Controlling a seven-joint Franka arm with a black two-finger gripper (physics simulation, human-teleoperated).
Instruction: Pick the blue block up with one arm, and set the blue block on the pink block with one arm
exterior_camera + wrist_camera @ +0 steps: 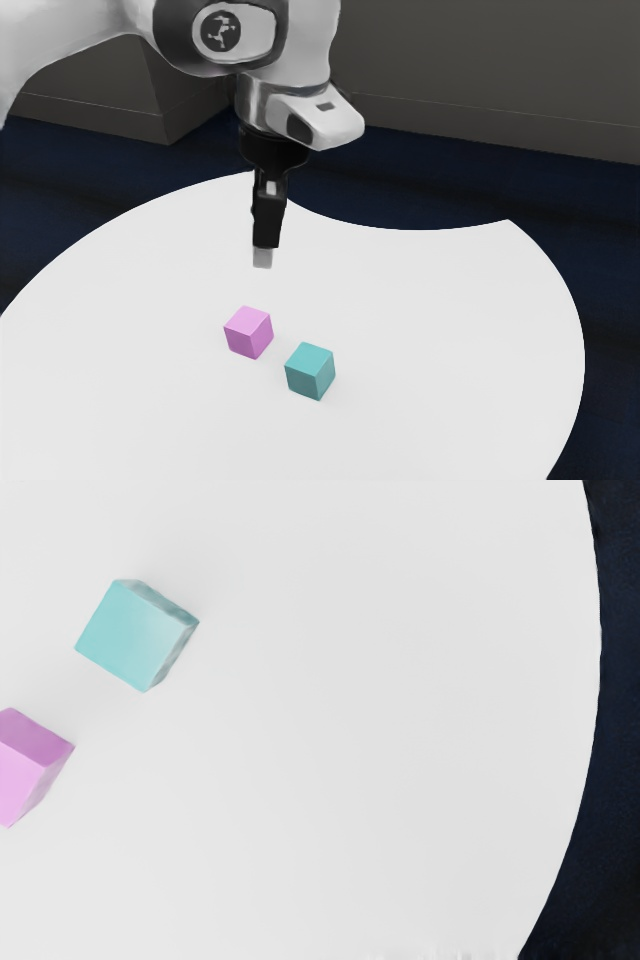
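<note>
so the gripper (265,258) hangs above the white table (450,350), pointing straight down, with nothing in it that i can see. it's edge-on to the side camera, so i honestly can't tell if it's wide or narrow. my read is that it's parked high on purpose: nothing has been picked yet, and from up there the wrist camera gets both blocks in one look.

the blue block (309,369) (more teal than blue, really) sits flat on the table, toward the exterior view's right of the pink block (247,331) and a bit nearer that camera. they're near each other but not touching, with a clear strip of table between them. i'd guess that gap matters, since it leaves room to come down around the blue one without nudging the pink. the gripper is further back than both blocks, closer to the pink one's side, so it would need to move over before dropping.

orientation: it's a cube, so no long axis to speak of, and any pair of opposite sides should do for a grasp. it rests on one face with the top level. in the wrist view the blue block (135,635) sits turned, edges running diagonal, and the pink block (28,763) looks turned about the same way. so the hand probably wants some twist to square up with the faces.
</note>
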